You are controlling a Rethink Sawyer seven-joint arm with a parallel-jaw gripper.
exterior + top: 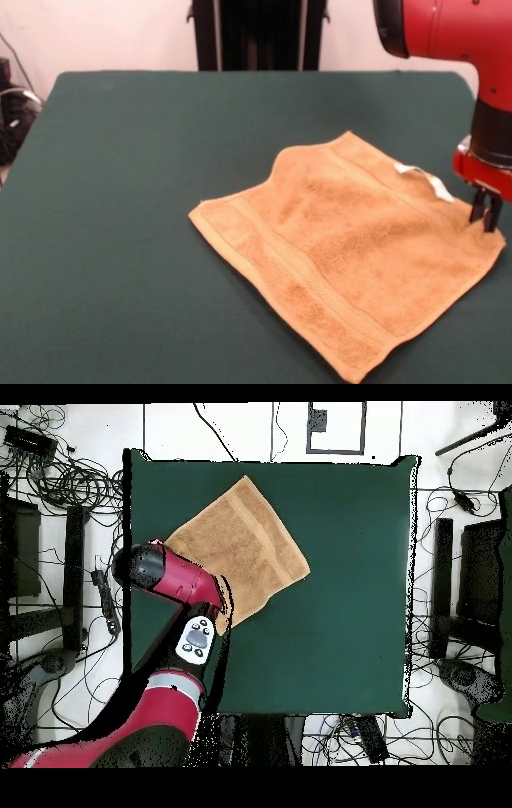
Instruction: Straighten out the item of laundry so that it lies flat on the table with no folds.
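The golden-orange towel point(352, 248) lies spread nearly flat on the green table point(160, 160), turned like a diamond, with a slight rise at its far corner. Its white tag loop point(424, 178) sits on the right edge. My gripper point(486, 228) comes down at the towel's right corner, its tips close together and pressed into the cloth edge. In the overhead view the towel point(240, 544) lies at the table's point(340, 584) upper left, and my red arm point(180, 579) covers its lower left corner and hides the gripper.
The towel's near corner reaches close to the table's front edge point(240, 376) in the front view. Cables and stands point(60, 474) lie on the floor around the table. The robot's black pedestal point(256, 32) stands at the table's far side.
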